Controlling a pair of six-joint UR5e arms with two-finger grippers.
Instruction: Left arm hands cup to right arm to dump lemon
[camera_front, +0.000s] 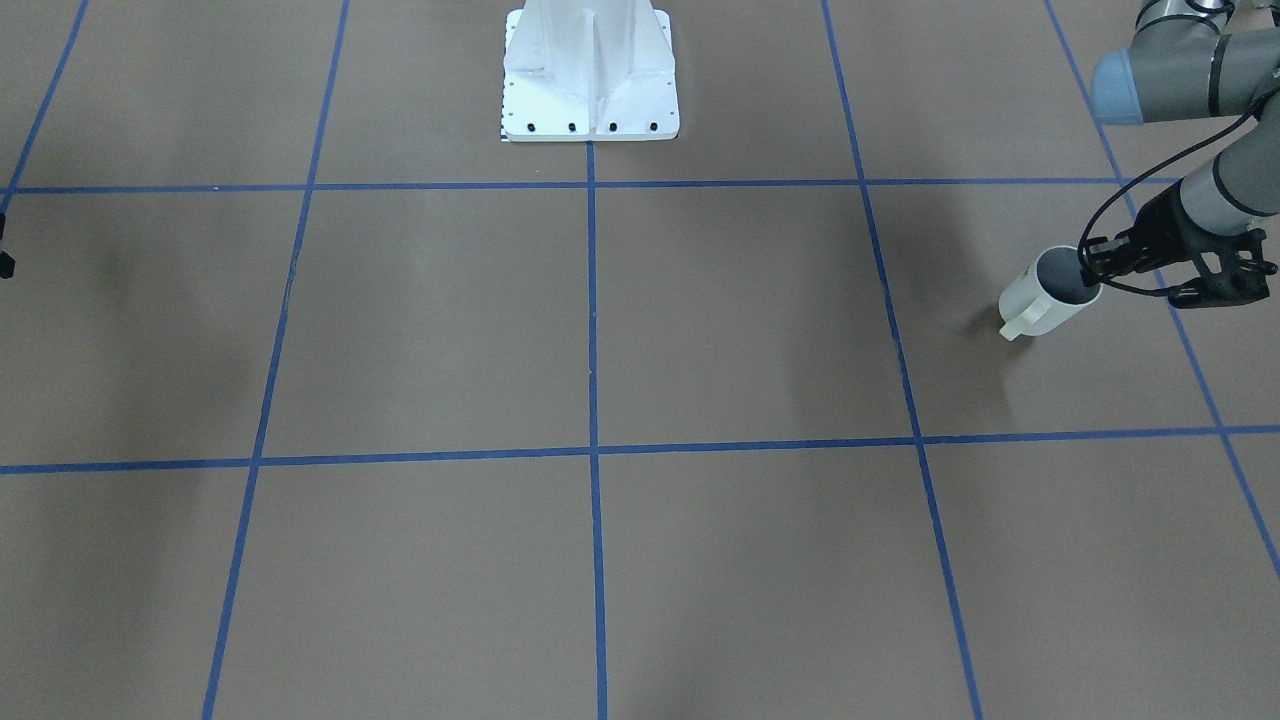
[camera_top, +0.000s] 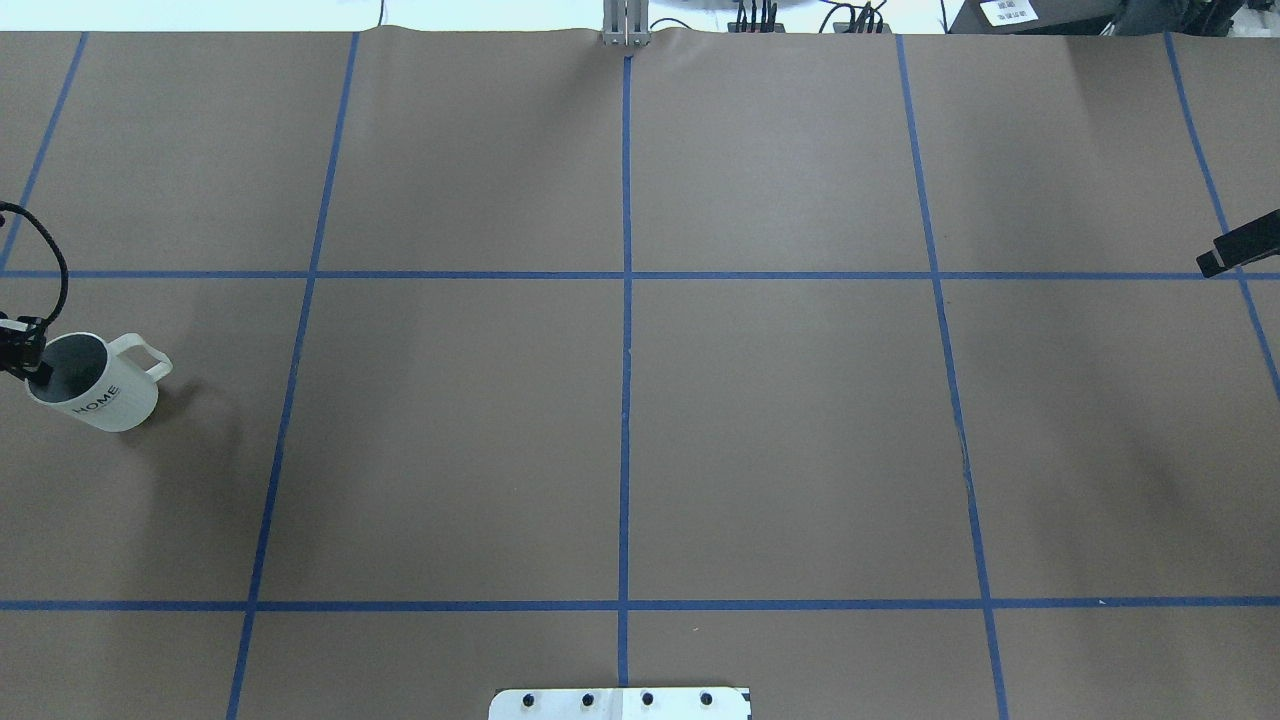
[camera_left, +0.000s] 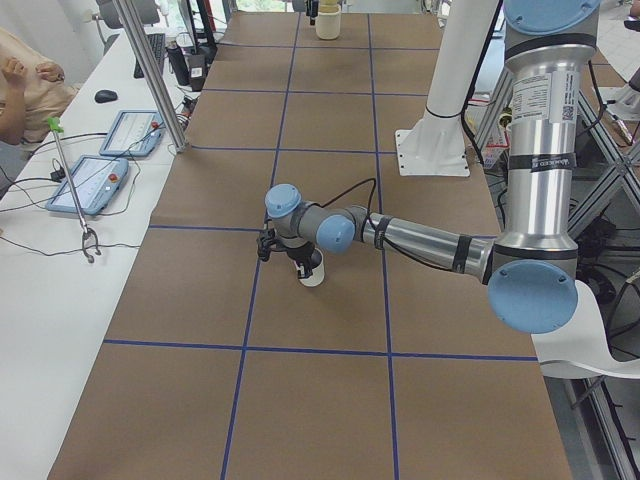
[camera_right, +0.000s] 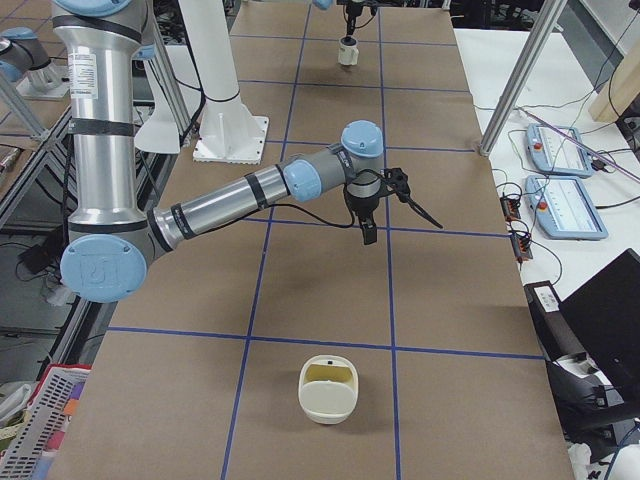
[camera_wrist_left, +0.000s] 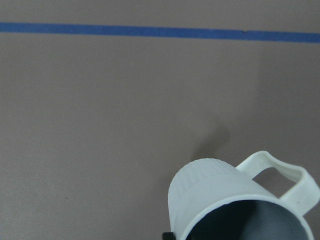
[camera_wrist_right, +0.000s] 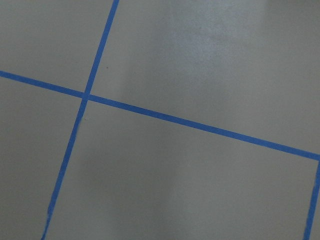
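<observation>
- The left gripper (camera_front: 1092, 270) is pinched tight on the rim of the cup (camera_top: 100, 395), one finger inside and one outside. That grip leaves the cup's side and its handle (camera_top: 150, 355) free for another gripper to take.
- The cup is at the robot's far left end of the table (camera_top: 640, 420). It leans over and looks lifted a little.
- I see no lemon. It may be down inside the cup, where it is dark.
- The right gripper (camera_right: 380, 210) hangs over the other end, well apart from the cup. It is open.
- A white tub (camera_right: 328, 395) sits near the right arm, maybe for the lemon.
- The cup is about to be let go right here.
</observation>
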